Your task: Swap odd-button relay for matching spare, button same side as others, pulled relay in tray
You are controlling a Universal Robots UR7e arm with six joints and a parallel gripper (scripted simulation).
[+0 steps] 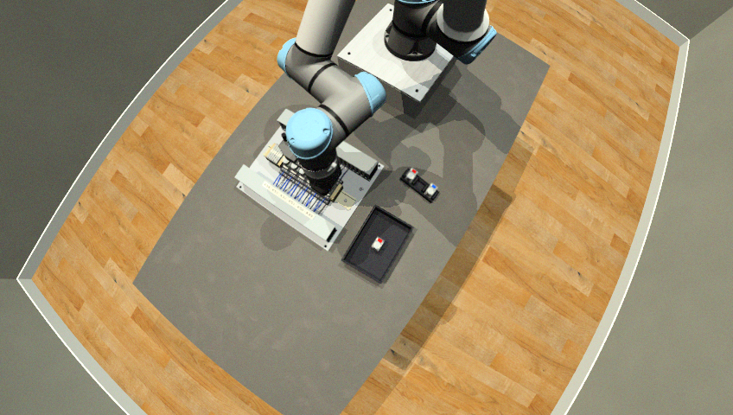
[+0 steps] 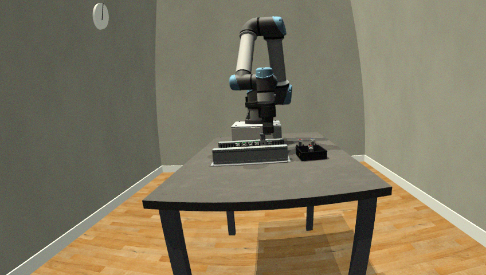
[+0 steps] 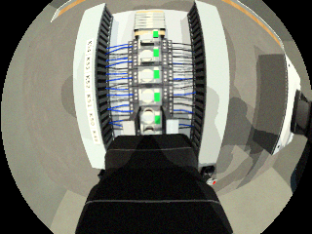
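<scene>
Seating spare relay (image 3: 151, 119) into second-nearest socket of green-buttoned row (image 3: 154, 73), gripper (image 3: 151, 132) jaws clamped on it, red-buttoned pulled relay (image 1: 377, 243) already in tray (image 1: 354, 245).

Even soft light from above, arm shadows on the table (image 1: 462, 154), fisheye bending at edges, wrist view vignetted black

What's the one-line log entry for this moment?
stage: seating spare | gripper: shut on relay second from row end | pulled red-button relay: in tray | spares in holder: red, blue

Arm (image 2: 246, 51) folded, fingers (image 2: 263, 137) down, clamped on relay (image 3: 150, 119)
</scene>
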